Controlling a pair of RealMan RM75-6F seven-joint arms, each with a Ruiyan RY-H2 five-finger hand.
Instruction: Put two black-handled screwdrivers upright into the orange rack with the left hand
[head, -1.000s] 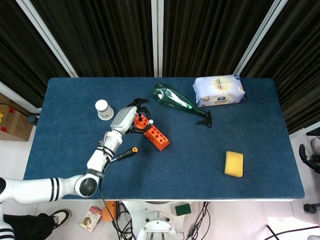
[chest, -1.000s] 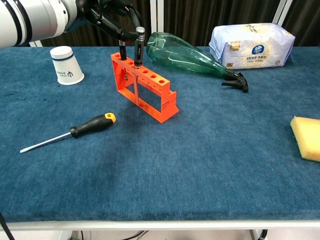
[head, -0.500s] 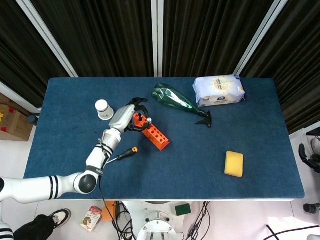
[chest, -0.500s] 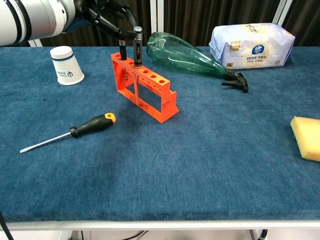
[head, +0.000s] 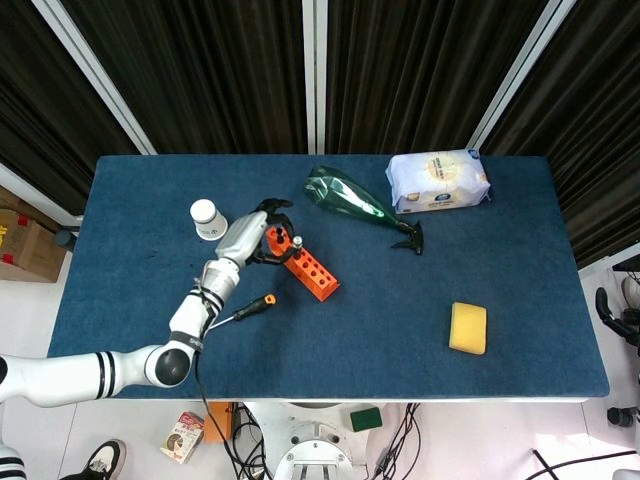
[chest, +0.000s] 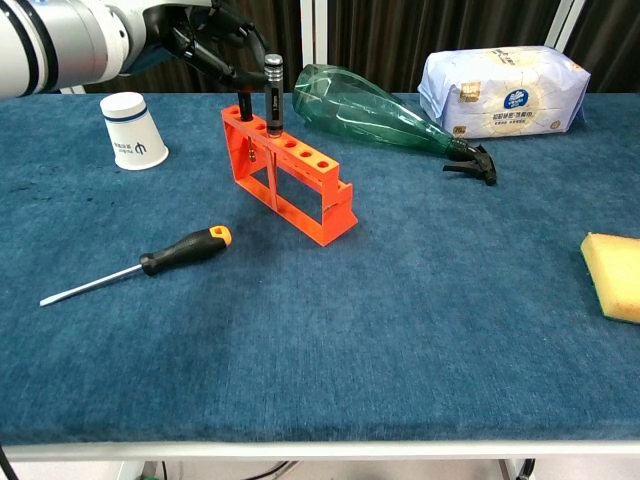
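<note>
- My left hand is up at the far end of the orange rack, dark fingers curled around the tops of the handles; whether they actually press on a handle I cannot tell from either view.
- Two black-handled screwdrivers stand upright in the end holes of the rack, right under my fingers, one silver-capped and taller than its neighbour.
- Against a second ago, my hand has slid a little back toward the paper cup, and the taller handle now shows clear of my fingers in the chest view; both tools stand where they stood.
- Nearer me than the hand, a third screwdriver with an orange-tipped black handle lies flat on the blue table, well apart from the rack.
- Just beyond and to the right of the hand lies the green bottle on its side, close to the rack's far end.
- Farther right: the white tissue pack, and the yellow sponge near the front edge.
- My right hand is at the right edge of the head view.
</note>
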